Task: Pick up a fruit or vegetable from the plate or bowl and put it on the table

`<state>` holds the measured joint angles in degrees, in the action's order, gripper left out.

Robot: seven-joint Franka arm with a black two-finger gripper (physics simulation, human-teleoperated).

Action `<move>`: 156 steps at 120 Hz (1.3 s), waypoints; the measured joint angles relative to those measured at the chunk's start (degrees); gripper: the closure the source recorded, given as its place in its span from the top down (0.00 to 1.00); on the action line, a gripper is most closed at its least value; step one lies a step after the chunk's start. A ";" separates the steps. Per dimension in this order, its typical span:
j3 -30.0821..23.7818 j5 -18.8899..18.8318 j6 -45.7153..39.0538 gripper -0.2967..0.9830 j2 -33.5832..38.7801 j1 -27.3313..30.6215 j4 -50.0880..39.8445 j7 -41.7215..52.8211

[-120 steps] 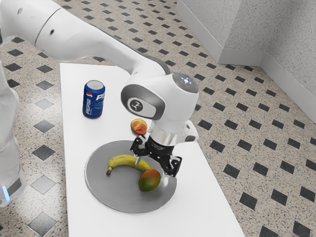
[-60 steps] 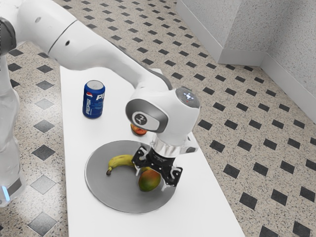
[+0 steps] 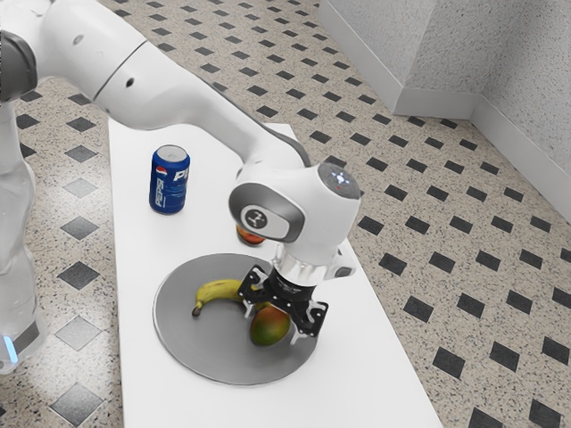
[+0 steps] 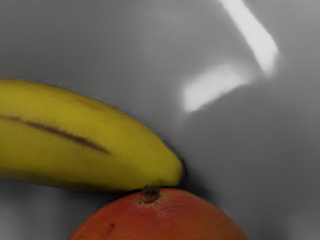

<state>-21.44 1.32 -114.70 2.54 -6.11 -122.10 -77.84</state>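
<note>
The gripper (image 3: 274,326) is wide open and empty, its fingers spread about the mango (image 3: 268,330), which rests on the plate (image 3: 192,343) beside the banana (image 4: 85,137), a placement judged to serve closing on it for transfer to the table (image 3: 161,401).

Speckled beige floor (image 3: 452,224) set with dark diamond-shaped tiles; a white bench (image 3: 357,383) standing on it. Beyond, pale speckled walls (image 3: 446,45) meet the floor along a plain light-grey baseboard (image 3: 434,103).
</note>
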 joint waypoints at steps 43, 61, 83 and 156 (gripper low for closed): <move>0.11 -1.35 0.28 0.39 -0.46 0.01 0.20 0.66; -2.61 -1.46 2.61 0.37 0.58 1.55 5.00 1.07; -8.64 -4.21 8.34 0.36 -10.51 -0.77 24.03 1.38; -15.04 -14.21 18.82 0.75 -25.94 -1.36 40.40 -1.11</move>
<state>-36.48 -12.89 -95.88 -23.40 -7.48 -81.70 -78.95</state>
